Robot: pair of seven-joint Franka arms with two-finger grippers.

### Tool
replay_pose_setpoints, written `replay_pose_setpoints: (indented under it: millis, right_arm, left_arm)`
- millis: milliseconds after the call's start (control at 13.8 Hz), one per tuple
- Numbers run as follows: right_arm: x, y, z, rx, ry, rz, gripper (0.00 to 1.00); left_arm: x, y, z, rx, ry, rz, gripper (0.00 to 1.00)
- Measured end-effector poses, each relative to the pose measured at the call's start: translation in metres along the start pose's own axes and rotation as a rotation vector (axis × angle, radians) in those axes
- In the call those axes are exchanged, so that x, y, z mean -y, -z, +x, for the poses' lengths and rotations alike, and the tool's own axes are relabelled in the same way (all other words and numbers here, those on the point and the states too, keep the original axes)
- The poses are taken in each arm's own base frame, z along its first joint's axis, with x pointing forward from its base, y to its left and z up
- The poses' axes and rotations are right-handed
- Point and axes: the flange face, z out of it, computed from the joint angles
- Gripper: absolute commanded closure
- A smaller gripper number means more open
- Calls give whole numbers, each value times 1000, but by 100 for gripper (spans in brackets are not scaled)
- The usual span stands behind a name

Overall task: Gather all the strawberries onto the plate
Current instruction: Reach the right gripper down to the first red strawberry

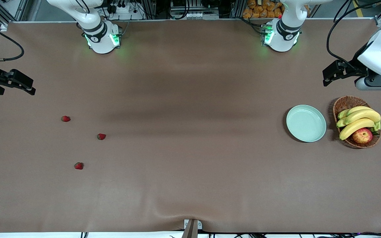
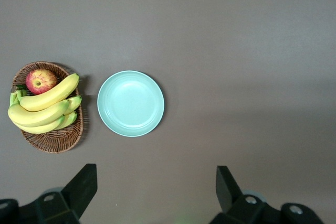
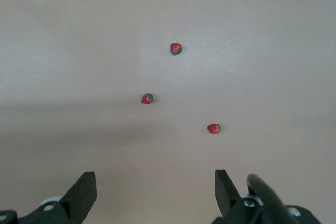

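While both arms are hanging high at the two ends of the worktop (image 1: pixel 190 185), nothing is being held. The right gripper (image 3: pixel 155 190) is hovering with its jaws spread wide over the right arm's end, looking down on the three strawberries (image 1: pixel 101 136). They are lying loose and well apart on the brown cloth: one (image 1: pixel 65 118) farthest from the front camera, one in the middle and closest to the centre of the worktop, one (image 1: pixel 78 166) nearest the camera. The left gripper (image 2: pixel 155 190) is waiting, jaws just as wide, over the left arm's end, above the plate (image 1: pixel 306 123) and the basket (image 1: pixel 346 103).

The plate is sitting empty, just beside the basket of bananas (image 1: pixel 359 120) and an apple (image 1: pixel 362 135), so every berry is still to be collected. The berries are looking light, small and cone-shaped, probably soft and easy to bruise or roll, so a gentle pinch across the plump red body, below the green cap, seems the safest hold. The plate is smooth, round and shallow with a raised rim; the basket is rough brown wicker.
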Motion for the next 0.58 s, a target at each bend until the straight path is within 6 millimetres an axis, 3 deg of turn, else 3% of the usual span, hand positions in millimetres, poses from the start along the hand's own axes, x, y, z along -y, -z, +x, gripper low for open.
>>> replay_pose_setpoints:
  millis: [362, 579]
  right_arm:
    - [-3, -2, 0, 4, -5, 0, 0]
    - [-23, -19, 4, 31, -40, -1, 0]
  left_arm:
    - [-1, 0, 0, 0, -5, 0, 0]
    - [-4, 0, -1, 0, -8, 0, 0]
